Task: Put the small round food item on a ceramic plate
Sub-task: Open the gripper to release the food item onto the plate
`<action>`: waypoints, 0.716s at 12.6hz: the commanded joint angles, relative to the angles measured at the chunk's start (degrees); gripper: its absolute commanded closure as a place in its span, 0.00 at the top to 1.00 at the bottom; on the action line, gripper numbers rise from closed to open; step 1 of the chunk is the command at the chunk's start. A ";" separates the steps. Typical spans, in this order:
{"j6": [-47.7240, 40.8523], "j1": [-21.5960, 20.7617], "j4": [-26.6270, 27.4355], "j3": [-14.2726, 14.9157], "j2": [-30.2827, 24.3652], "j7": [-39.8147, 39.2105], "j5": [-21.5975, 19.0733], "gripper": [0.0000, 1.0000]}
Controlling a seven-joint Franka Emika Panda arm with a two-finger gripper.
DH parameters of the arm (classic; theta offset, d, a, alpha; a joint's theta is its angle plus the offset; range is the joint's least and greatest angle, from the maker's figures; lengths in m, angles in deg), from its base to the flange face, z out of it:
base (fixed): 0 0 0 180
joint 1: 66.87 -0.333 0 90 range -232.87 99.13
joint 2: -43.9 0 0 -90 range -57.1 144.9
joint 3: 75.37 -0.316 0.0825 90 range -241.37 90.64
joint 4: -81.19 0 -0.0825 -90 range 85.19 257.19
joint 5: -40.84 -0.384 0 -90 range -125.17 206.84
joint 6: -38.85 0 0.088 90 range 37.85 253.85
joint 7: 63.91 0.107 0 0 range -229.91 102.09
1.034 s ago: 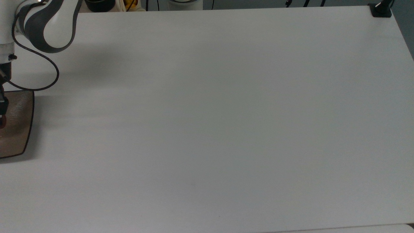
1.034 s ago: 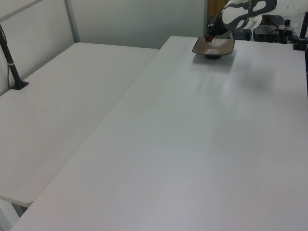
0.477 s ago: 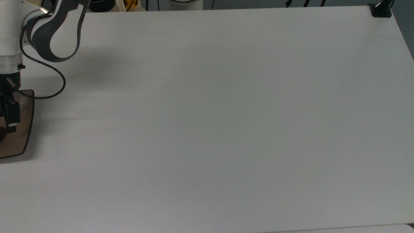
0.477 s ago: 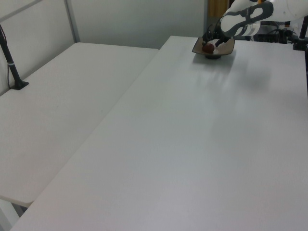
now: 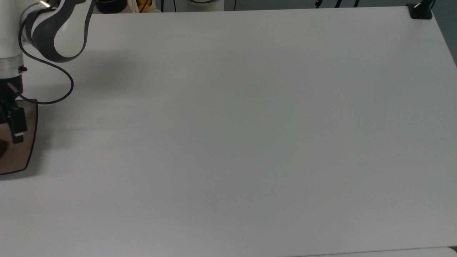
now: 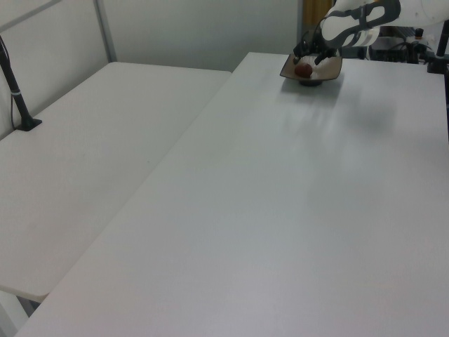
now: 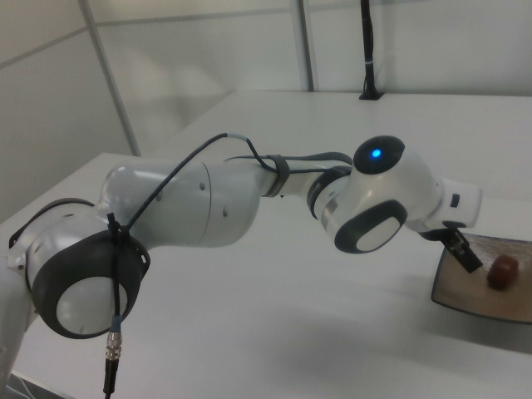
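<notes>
Since a second ago, my claw [image 6: 313,54] has let go of the small round food item [image 6: 303,70]; back then the dark red lump sat pinched at the fingertips above the plate, and half a second ago it was already lying free.

Nearest me in the left view, the white table [image 6: 295,210] is bare, which fits: nothing else belongs to this job, and the whole action sits at the far edge.

Out there the ceramic plate [image 6: 330,67] rests flat near the table's far corner. The food item [image 7: 503,270] lies on the plate's surface, apart from the rim, so I judge it settled and unlikely to roll off the shallow dish.

Just above and beside it the claw hangs empty, fingers spread, one dark finger [image 7: 461,248] clear of the lump in the right view. In the top view another finger [image 5: 17,125] stands over the plate [image 5: 28,150]. I read that spread as deliberate: the arm can rise without nudging the food. Placement looks done; only a clean retreat remains.
</notes>
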 commanded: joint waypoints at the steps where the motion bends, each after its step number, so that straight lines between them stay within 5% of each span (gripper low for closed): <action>1: -17.98 -0.76 1.03 0.33 -5.35 -1.95 9.32 1.00; 6: -43.40 -4.88 4.97 -1.25 -17.82 -6.79 10.30 1.00; 9: -48.36 -5.42 14.62 -8.44 -28.27 -6.36 15.56 1.00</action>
